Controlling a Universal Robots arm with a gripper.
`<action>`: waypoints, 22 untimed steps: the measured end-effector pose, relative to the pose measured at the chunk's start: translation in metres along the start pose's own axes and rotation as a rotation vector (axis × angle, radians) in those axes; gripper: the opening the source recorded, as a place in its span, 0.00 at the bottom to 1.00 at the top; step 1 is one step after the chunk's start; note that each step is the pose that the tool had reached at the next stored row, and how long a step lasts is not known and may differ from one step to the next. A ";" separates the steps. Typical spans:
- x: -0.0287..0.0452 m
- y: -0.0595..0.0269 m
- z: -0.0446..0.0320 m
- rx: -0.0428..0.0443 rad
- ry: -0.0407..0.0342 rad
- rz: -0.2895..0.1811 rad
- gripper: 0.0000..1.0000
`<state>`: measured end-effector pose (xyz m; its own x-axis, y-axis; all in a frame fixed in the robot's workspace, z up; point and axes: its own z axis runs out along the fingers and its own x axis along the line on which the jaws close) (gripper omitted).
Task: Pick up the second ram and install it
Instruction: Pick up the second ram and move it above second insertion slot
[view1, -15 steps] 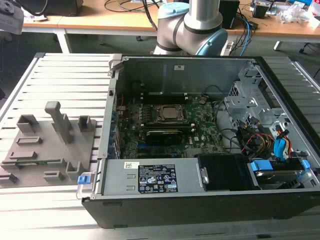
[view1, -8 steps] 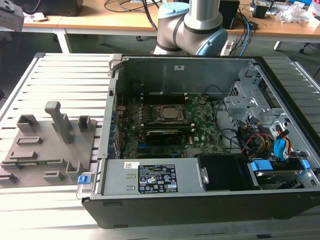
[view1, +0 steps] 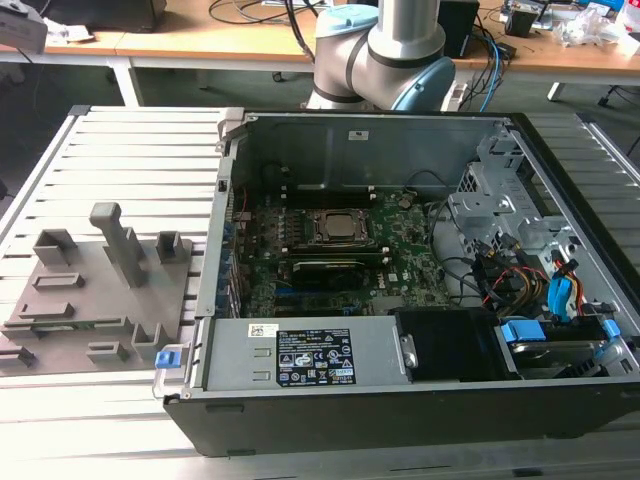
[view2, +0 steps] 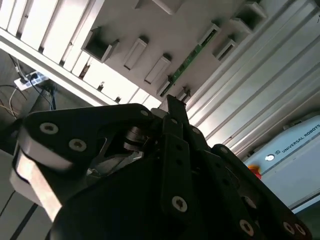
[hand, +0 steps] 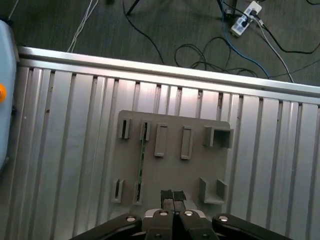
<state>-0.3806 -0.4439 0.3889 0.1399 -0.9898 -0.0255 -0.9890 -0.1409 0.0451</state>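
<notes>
Open computer case (view1: 400, 420), grey holder plate (view1: 105, 300), slatted metal table (view1: 130, 150)

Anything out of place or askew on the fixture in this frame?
Nothing stands out. The second ram stands on edge, straight in its slots on the grey fixture, and the shut gripper holds nothing.

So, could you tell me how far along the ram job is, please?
Not far. The ram stands on edge in a slot of the gray holder, not yet picked. The pincer hovers shut and empty over the holder, near the ram. Lifting it and seating it in the open case are left.
</notes>
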 end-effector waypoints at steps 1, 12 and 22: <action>0.0000 0.0000 0.0000 -0.0005 0.0009 -0.021 0.11; 0.0000 0.0000 0.0001 0.0008 -0.0015 0.034 0.11; 0.0000 0.0000 0.0006 0.0055 -0.0096 0.214 0.11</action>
<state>-0.3806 -0.4438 0.3883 -0.0739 -0.9969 -0.0254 -0.9963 0.0728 0.0451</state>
